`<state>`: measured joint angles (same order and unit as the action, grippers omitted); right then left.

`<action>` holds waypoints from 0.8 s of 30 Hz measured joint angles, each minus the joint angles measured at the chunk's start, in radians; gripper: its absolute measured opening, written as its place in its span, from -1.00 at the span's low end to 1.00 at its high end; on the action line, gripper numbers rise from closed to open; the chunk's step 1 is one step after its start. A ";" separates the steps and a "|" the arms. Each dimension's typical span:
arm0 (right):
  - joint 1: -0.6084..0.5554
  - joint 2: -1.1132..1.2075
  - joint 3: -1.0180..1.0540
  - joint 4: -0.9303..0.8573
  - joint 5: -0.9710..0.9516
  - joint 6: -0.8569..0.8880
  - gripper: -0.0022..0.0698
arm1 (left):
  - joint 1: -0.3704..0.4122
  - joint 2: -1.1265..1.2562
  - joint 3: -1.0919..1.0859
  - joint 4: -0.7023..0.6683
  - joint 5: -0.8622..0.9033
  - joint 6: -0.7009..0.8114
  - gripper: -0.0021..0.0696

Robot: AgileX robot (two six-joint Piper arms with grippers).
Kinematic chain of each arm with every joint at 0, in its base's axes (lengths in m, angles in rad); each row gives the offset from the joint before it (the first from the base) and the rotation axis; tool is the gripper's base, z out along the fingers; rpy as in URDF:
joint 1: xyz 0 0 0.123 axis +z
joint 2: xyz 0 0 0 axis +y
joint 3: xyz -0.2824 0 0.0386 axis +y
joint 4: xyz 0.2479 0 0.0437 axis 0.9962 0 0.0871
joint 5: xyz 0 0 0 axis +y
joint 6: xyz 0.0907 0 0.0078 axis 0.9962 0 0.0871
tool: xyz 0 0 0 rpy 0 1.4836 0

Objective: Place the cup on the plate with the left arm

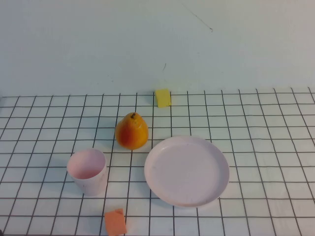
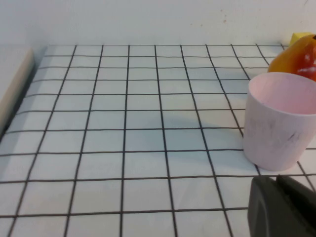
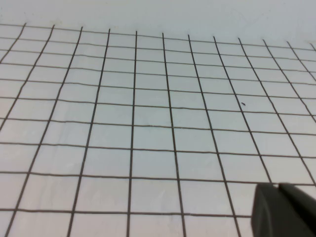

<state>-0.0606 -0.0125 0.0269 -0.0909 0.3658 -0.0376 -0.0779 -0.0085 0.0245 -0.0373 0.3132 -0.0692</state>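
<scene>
The pale pink cup (image 1: 87,170) stands upright and empty on the gridded table, left of the large pale pink plate (image 1: 186,170). In the left wrist view the cup (image 2: 279,120) stands just beyond my left gripper (image 2: 275,180), whose black fingers lie pressed together, holding nothing. My right gripper (image 3: 278,186) is shut and empty over bare grid. Neither arm shows in the high view.
A yellow-orange pear (image 1: 131,131) stands just behind the cup and plate; it also shows in the left wrist view (image 2: 298,57). A yellow block (image 1: 163,97) lies at the back. An orange block (image 1: 115,222) lies near the front edge. A pale ledge (image 2: 12,85) borders the table's left side.
</scene>
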 joint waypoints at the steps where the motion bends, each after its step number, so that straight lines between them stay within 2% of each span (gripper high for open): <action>1: 0.000 0.000 0.000 0.000 0.000 0.000 -0.95 | 0.000 0.000 0.000 0.000 0.000 0.000 -0.95; 10: 0.000 0.000 0.000 0.000 0.000 0.000 -0.95 | 0.000 0.000 0.000 0.072 -0.005 0.052 -0.95; 13: 0.000 0.000 0.000 0.000 0.000 0.000 -0.95 | 0.000 0.000 0.003 0.097 -0.065 0.053 -0.95; 17: 0.000 0.000 0.000 0.000 0.000 0.000 -0.95 | 0.000 0.000 0.003 0.127 -0.277 0.053 -0.95; 24: 0.000 0.000 0.000 0.000 0.000 0.000 -0.95 | 0.000 0.000 0.003 0.143 -0.754 0.053 -0.95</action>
<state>-0.0606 -0.0125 0.0269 -0.0909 0.3658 -0.0376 -0.0779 -0.0085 0.0280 0.1054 -0.4405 -0.0161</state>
